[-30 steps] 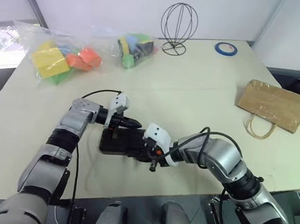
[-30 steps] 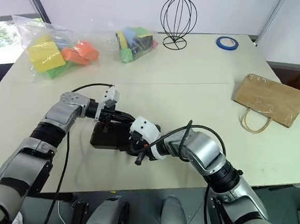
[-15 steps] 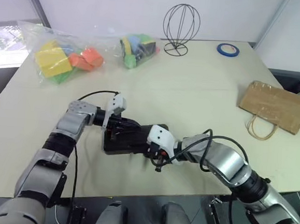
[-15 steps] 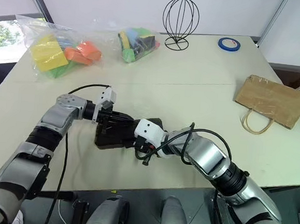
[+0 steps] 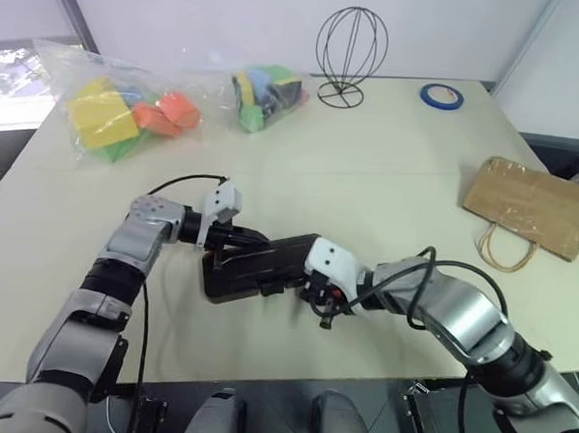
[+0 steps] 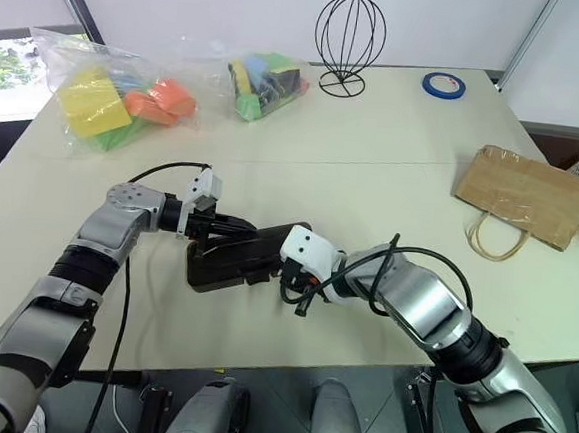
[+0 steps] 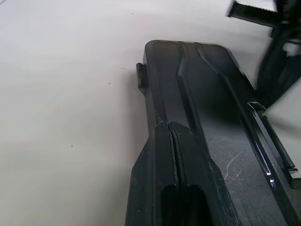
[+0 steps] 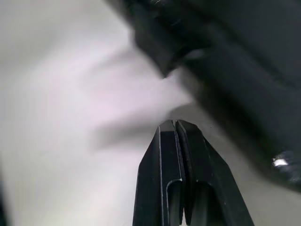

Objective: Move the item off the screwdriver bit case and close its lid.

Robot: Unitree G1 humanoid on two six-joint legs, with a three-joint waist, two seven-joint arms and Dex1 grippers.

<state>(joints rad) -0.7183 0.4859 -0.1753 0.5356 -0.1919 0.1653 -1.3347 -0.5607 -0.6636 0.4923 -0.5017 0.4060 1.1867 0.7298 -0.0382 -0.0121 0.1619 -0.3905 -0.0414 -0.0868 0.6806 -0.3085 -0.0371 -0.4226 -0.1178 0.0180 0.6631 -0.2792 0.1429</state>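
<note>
Bit case (image 5: pixel 255 267) sits lower centre of frame on the table (image 5: pixel 372 193), long axis running left-right across the pic, slightly tilted up toward the right. Lid (image 7: pixel 221 141) looks down or nearly so; can't tell if latched.

Left gripper (image 5: pixel 248 239) is at the case's upper-left edge, pointing right along its length, fingers pressed together and resting on or just over the lid (wrist view looks straight down the dark panel). Right gripper (image 5: pixel 316 291) is at the case's right end, fingers pressed together w/ nothing between them; tips close to the case edge, contact unclear. So both arms are at the case, one per end; any final press or latch falls to whichever is over the latch side, prob. the right.

Paper bag (image 5: pixel 531 205) lies flat at right of frame, well apart from the case, handles toward the near edge, so that part looks done.

Vs a sec ago: right gripper has slid toward frame right along the case; case's right end seems shifted/rotated w/ it. Left gripper abt the same spot. Camera also shifted a bit.
</note>
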